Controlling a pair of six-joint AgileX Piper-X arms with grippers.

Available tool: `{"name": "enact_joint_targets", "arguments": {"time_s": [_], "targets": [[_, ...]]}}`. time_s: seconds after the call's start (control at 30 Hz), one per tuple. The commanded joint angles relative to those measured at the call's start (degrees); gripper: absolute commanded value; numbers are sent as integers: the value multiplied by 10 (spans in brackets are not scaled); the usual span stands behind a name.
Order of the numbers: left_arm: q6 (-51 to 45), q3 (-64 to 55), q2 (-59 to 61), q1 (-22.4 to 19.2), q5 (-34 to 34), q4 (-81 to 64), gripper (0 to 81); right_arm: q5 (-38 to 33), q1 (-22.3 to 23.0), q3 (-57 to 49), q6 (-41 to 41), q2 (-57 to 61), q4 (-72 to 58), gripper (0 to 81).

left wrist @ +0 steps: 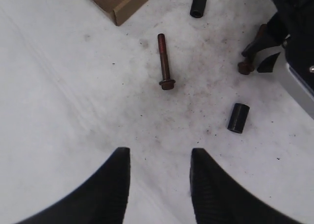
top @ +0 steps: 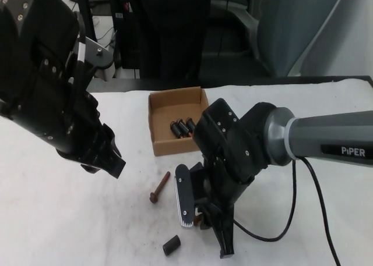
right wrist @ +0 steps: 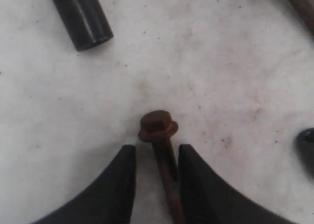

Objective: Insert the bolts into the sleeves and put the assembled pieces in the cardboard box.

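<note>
Right hand low on the white surface, spread astride one rusty bolt, shank in its gap, head just beyond. Left hand spread too, gripping nothing, above a second bolt lying flat. One black sleeve beside the right hand, another sleeve near the cardboard box, assembled pieces inside.

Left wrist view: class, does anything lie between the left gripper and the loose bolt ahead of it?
Nothing visible does. Only bare bench separates the left gripper from the bolt; the nearest sleeve lies off to one side.
</note>
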Motion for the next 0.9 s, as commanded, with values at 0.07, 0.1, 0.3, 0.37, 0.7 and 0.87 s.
{"name": "enact_joint_targets", "arguments": {"time_s": [0.07,0.1,0.3,0.37,0.7,0.87], "targets": [[-5,-1,-7,1,16,-2,374,-22,-1,-2,-4,28,1,285],[-5,-1,-7,1,16,-1,374,-22,-1,-2,-4,32,1,285],[-5,-1,-7,1,16,1,374,-22,-1,-2,-4,39,-2,223],[-5,-1,-7,1,16,1,374,-10,-1,-2,-4,39,-8,113],[-5,-1,-7,1,16,1,374,79,-1,-13,53,37,-33,8],[-5,-1,-7,1,16,-4,374,121,1,-49,94,12,-44,8]]}}
